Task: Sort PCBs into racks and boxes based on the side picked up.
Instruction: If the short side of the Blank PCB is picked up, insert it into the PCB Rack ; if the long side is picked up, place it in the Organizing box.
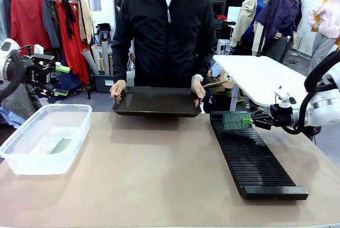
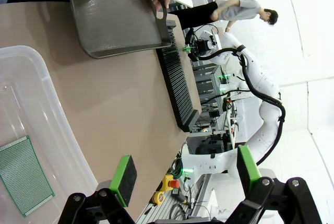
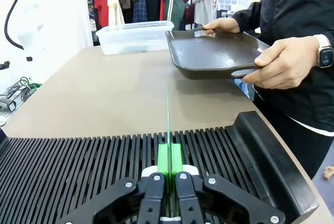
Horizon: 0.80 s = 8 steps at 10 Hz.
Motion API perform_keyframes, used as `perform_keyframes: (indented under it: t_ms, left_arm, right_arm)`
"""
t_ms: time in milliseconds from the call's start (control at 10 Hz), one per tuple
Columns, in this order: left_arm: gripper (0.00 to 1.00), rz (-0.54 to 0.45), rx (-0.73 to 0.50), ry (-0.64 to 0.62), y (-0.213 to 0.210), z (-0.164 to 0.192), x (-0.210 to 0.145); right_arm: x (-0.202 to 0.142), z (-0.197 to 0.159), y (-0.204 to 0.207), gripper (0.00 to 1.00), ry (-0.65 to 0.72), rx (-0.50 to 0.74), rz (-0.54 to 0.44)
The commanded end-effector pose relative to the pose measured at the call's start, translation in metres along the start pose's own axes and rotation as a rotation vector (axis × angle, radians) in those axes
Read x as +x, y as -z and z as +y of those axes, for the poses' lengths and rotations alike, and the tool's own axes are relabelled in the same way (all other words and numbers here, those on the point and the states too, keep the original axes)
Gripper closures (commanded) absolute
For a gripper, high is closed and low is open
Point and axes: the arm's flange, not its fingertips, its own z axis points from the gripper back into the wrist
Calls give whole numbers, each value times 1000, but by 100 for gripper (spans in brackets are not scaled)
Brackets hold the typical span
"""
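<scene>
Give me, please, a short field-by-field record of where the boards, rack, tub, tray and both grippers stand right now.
right gripper: shut on a PCB, held upright on edge above the far end of the rack
left gripper: open, raised above the table's left side, holding nothing
tub: clear, on the table's left, one green board lying flat inside
black tray: held at the far edge by the person's two hands, nothing visible on it
</scene>
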Motion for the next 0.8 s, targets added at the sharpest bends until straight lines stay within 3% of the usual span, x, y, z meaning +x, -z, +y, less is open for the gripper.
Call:
perform_keyframes:
  t_ms: [0, 700]
  left_arm:
    - [0, -4, 7, -5, -1, -2, -1]
    - [0, -4, 7, -5, -1, -2, -1]
  right_arm:
    - [2, -5, -3, 100, -35, 22, 3]
    - [4, -10, 1, 100, -28, -5, 34]
